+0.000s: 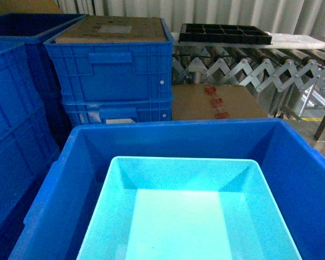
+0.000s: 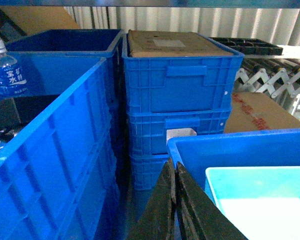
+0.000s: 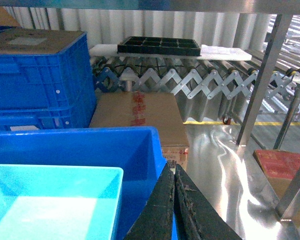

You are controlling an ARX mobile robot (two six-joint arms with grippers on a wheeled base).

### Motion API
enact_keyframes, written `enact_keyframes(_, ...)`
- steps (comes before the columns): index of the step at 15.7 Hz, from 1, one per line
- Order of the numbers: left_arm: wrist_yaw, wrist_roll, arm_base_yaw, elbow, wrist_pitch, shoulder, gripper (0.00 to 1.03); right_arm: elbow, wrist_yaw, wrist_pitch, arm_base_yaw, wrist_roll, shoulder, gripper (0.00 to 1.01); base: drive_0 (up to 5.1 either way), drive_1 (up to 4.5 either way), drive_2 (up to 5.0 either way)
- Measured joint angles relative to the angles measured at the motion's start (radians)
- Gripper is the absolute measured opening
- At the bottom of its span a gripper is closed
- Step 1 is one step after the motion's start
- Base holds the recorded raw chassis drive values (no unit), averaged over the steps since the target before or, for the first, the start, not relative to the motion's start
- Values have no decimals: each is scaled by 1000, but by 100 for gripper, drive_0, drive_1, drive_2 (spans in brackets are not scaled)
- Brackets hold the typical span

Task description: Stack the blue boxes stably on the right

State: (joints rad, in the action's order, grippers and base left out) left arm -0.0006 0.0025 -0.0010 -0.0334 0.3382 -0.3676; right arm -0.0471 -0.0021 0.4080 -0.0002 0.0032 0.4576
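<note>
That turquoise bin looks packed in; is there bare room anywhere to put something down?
Free: the turquoise bin's own empty floor, and the shiny steel surface right of the dark-blue bin. Crowded: ribbed crates stacked behind and left.

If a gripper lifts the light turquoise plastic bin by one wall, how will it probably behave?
The light turquoise plastic bin is empty with thin walls, so it is probably light. Its smooth, glossy, sloping sides could slip between jaws. It sits nested inside the larger dark-blue plastic bin, so it should lift straight up, though it may tilt if held by one wall.
</note>
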Motion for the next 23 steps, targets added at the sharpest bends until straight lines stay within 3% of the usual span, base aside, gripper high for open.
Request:
enact_keyframes(3,1,0,0,19,-22,47,2,34,0,-2,0,0,-48,2,0,0,0)
enact_keyframes(11,0,0,0,19,-165,198,2,34,2,-184,0,0,-235,2,0,0,0)
enact_keyframes(13,0,0,0,18,-354,333,2,34,2,-211,0,0,-262,2,0,0,0)
enact_keyframes(16,-2,0,0,18,-354,357,2,34,2,-275,0,0,-311,2,0,0,0)
enact_keyframes(17,0,0,0,18,-343,357,2,34,1,-418,0,0,-431,2,0,0,0)
enact_keyframes(22,0,0,0,18,-342,357,2,33,2,-414,0,0,-453,2,0,0,0)
enact_keyframes(23,0,-1,0,18,-342,357,6,33,2,-413,0,0,-453,7,0,0,0)
